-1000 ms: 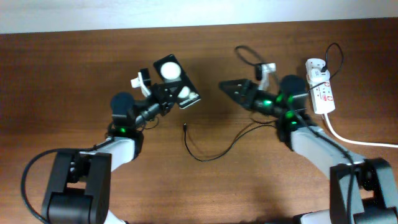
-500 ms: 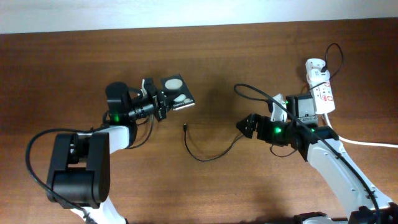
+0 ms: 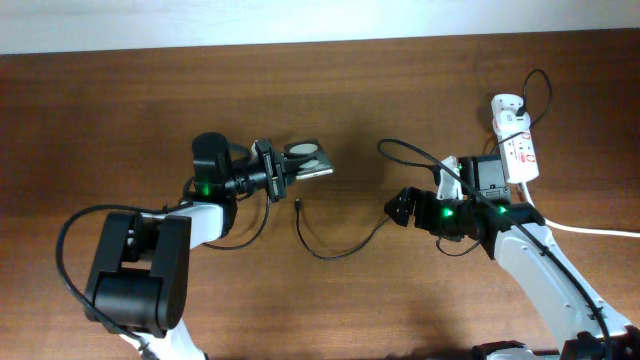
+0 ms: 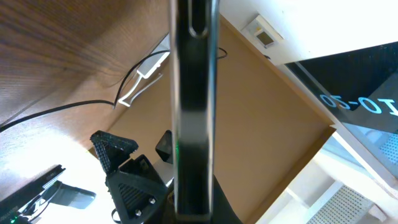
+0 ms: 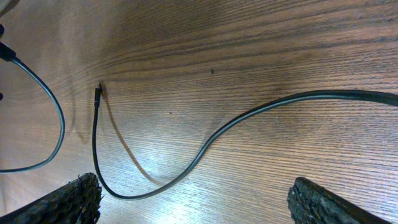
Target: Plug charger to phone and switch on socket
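My left gripper [image 3: 285, 172] is shut on the phone [image 3: 310, 157], a black slab with two white round patches, and holds it tilted above the table. In the left wrist view the phone [image 4: 194, 106] stands edge-on between the jaws. The charger cable [image 3: 335, 250] lies looped on the wood, its plug tip [image 3: 298, 205] just below the phone. My right gripper [image 3: 400, 208] is open and empty, low at the cable's right end. In the right wrist view the cable [image 5: 205, 146] and plug tip [image 5: 97, 92] lie ahead of the spread fingers [image 5: 68, 202]. The socket [image 3: 520, 155] lies at the far right.
A white adapter block [image 3: 505, 106] sits at the socket's top end, with black cable looping around it. The thick white cord [image 3: 575, 228] runs off to the right edge. A pale wall strip borders the table's far edge.
My left gripper has carried the phone right and down and turned it more edge-on. My right gripper dropped from the upper middle toward the cable and has hardly moved since.
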Robot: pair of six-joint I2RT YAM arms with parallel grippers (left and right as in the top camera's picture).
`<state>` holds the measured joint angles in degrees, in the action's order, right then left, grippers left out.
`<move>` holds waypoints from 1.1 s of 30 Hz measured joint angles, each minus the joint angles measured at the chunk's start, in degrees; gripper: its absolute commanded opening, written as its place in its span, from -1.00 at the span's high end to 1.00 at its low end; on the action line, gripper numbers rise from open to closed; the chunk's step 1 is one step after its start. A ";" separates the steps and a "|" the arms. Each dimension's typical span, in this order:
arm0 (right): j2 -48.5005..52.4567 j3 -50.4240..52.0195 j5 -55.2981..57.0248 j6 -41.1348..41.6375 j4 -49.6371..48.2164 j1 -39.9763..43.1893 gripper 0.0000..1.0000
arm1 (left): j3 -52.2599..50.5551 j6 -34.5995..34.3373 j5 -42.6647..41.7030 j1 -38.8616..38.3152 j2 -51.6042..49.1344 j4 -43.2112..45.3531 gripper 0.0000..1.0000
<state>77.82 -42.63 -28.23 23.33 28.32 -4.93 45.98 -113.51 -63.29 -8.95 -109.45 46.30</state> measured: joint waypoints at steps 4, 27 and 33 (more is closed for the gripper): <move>0.00 0.00 0.00 0.00 0.00 0.00 -0.97 | 0.00 -0.13 0.98 -0.04 0.00 0.00 1.00; 0.00 0.00 -0.13 0.02 -0.09 0.00 -0.97 | 0.00 8.61 1.18 -0.04 0.00 -0.02 1.00; 0.00 0.07 -3.23 0.04 -3.08 -0.07 -0.99 | 0.13 18.25 1.27 0.70 -0.02 -3.58 1.00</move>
<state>77.82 -42.57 -31.46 23.38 25.23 -4.99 46.11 -95.26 -62.02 -8.25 -109.47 42.72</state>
